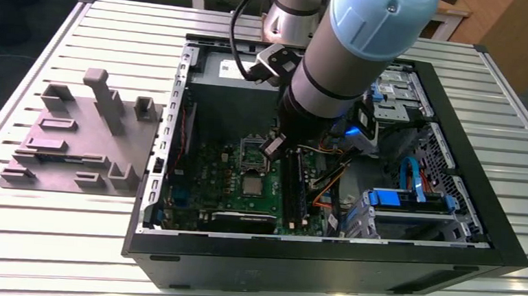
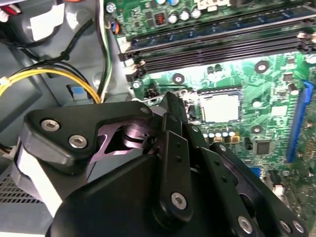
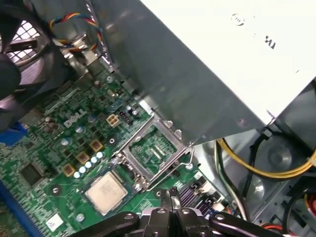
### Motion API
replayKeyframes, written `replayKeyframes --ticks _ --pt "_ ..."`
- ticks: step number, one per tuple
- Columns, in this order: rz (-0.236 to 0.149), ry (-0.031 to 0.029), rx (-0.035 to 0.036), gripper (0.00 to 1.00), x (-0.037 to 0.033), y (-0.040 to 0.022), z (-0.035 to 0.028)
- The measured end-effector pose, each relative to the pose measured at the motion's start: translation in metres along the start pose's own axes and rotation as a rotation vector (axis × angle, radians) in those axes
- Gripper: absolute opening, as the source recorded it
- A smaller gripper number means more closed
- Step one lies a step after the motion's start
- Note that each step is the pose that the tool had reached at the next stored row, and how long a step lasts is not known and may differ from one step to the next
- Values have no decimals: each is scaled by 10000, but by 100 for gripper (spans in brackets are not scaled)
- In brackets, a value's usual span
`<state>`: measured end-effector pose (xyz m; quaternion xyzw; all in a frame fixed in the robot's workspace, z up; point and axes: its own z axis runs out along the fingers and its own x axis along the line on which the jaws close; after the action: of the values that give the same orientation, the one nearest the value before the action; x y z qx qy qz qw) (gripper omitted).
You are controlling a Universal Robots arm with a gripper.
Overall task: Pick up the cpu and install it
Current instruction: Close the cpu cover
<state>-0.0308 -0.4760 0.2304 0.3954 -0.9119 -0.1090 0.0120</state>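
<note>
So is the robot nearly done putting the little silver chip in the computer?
It looks close. The cpu already lies flat in its square spot on the green motherboard. The gripper holds nothing; it hangs just beside the chip with its fingers together. Not done: the metal socket frame stands flipped open next to the cpu, not closed over it.

- Ext. view: high up, tilted down on slatted table (image 1: 39, 230) w/ open PC case (image 1: 330, 262). Mid-range, whole case in frame.
- First wrist view: v. close, looks past gripper (image 3: 170, 197) onto motherboard (image 3: 44, 148), facing power supply (image 3: 222, 59).
- Second wrist view: equally close, over gripper body (image 2: 148, 197), facing RAM slots (image 2: 217, 44).
- Shared by all 3: cpu (image 1: 253, 184) (image 3: 106, 191) (image 2: 219, 107) & board around it.
</note>
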Motion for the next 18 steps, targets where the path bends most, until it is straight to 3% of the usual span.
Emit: replayKeyframes --ticks 3,5,10,18 --pt "-103 -202 -212 10 -3 0 6" --pt "-142 -269 -261 10 -5 -3 17" --pt "-169 -281 -222 10 -27 -1 65" --pt "-179 -280 -221 10 -27 -1 70"
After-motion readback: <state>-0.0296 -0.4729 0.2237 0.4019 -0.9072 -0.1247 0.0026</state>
